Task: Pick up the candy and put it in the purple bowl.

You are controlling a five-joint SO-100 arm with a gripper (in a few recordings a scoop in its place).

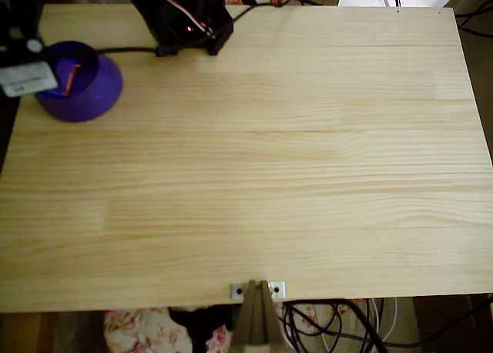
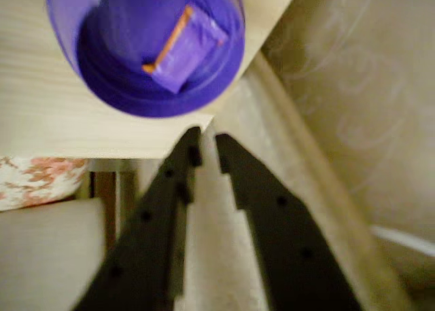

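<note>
The purple bowl (image 1: 85, 87) stands at the table's far left corner in the overhead view, partly covered by the arm's wrist. Inside it lies the candy (image 2: 185, 49), a purple wrapper with an orange edge, resting against the bowl's inner wall; its orange edge also shows in the overhead view (image 1: 72, 75). In the wrist view my gripper (image 2: 207, 140) hangs just past the bowl's rim (image 2: 170, 111), over the table edge. Its black fingers (image 2: 177, 182) stand a narrow gap apart with nothing between them.
The arm's black base (image 1: 189, 18) and its cable sit at the table's far edge, right of the bowl. A metal bracket (image 1: 258, 290) is clamped at the near edge. The light wooden table (image 1: 269, 160) stretches wide to the right.
</note>
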